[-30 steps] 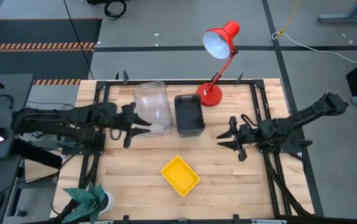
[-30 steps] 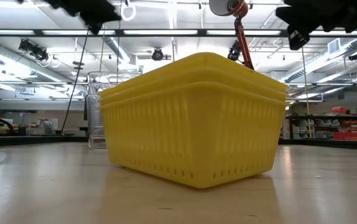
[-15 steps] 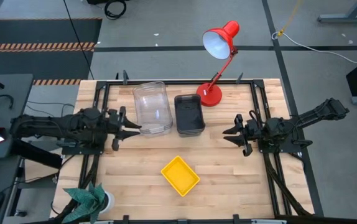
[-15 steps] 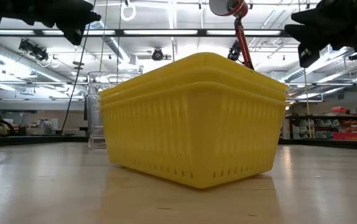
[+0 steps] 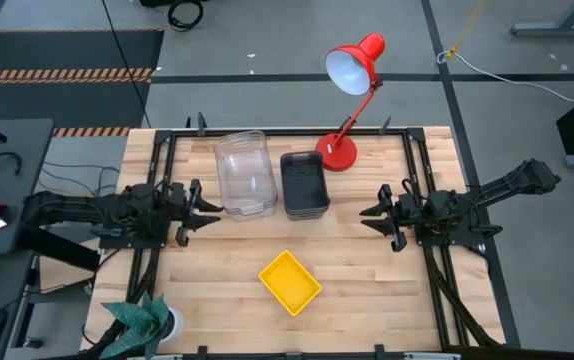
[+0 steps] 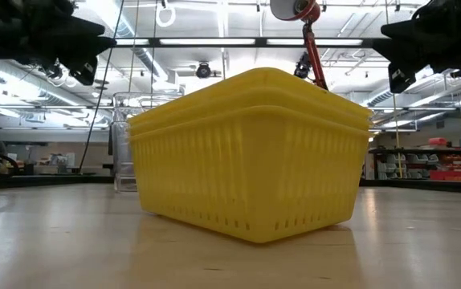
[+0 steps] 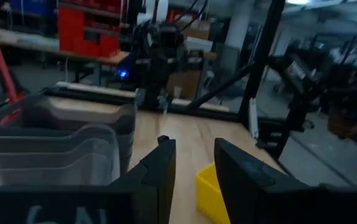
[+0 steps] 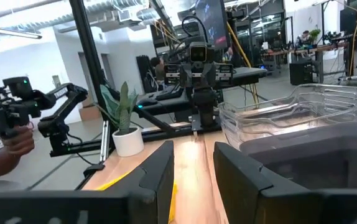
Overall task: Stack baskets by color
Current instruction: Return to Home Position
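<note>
Clear baskets (image 5: 244,175) sit nested at the table's far middle, and a stack of dark grey baskets (image 5: 304,185) stands beside them on the right. Nested yellow baskets (image 5: 289,281) rest on their bottom near the front middle and fill the low view (image 6: 250,152). My left gripper (image 5: 210,210) hovers open just left of the clear stack, pointing level at it, with nothing between its fingers (image 7: 194,165). My right gripper (image 5: 369,218) hovers open to the right of the grey stack, its fingers (image 8: 194,168) bare.
A red desk lamp (image 5: 352,70) stands with its base (image 5: 339,152) at the far edge, right of the grey stack. A potted plant (image 5: 147,318) sits at the front left corner. A black frame (image 5: 419,170) rims the table. Bare wood lies around the yellow baskets.
My left gripper has drawn back from the clear baskets toward the table's left edge and sunk lower, tipping toward level. My right gripper has pulled back slightly toward the right edge and come down a little. No basket has moved.
</note>
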Motion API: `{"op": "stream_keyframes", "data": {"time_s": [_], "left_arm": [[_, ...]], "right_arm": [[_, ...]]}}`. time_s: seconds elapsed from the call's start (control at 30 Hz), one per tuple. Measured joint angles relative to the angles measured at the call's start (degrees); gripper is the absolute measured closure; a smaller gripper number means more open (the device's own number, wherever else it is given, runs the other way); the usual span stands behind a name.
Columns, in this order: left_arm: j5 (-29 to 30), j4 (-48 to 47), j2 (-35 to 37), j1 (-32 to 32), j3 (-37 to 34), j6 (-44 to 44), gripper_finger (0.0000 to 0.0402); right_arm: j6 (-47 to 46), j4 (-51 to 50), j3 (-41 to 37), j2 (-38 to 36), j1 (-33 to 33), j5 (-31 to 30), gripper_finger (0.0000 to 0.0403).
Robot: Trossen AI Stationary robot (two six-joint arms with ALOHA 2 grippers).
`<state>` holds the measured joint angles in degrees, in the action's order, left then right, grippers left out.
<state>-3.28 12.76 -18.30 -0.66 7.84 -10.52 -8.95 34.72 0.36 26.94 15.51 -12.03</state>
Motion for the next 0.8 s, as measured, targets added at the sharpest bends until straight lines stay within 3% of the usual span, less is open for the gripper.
{"op": "stream_keyframes", "data": {"time_s": [0.23, 0.63, 0.8], "left_arm": [[0.0, 6.8, 3.2, -2.4, -6.1, 0.6, 0.0286], [-3.4, 6.1, 9.4, -4.5, -7.3, 9.1, 0.0286], [-8.4, 2.3, 11.5, -4.5, -7.3, 9.4, 0.0286]], "right_arm": [[0.0, 0.2, 0.0, 0.0, 0.0, 0.0, 0.0284], [-0.4, 1.2, 0.0, 0.0, 0.0, -1.8, 0.0284], [0.0, 1.2, 0.0, 0.0, 0.0, -1.8, 0.0284]]}}
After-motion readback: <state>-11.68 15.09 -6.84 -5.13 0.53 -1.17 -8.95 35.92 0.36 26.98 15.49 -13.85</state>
